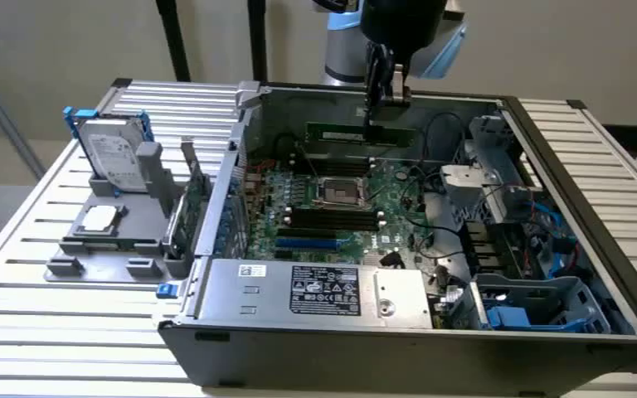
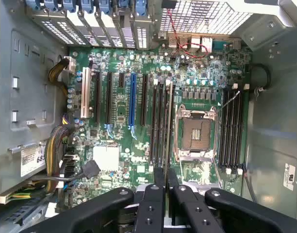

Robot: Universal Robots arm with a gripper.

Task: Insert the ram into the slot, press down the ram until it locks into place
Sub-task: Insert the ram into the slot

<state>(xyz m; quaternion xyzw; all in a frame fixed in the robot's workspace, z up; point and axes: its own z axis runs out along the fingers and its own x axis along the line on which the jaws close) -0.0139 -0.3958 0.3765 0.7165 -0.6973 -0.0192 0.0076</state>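
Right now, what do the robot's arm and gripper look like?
The arm is a silver-grey tube with light blue joint caps. The gripper is matte black: two narrow flat fingers on hinged linkage bars studded with round pins.

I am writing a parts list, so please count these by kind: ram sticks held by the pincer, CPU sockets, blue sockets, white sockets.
ram stick, held in the pincer: 1
CPU socket: 1
blue socket: 1
white socket: 1
Total: 4
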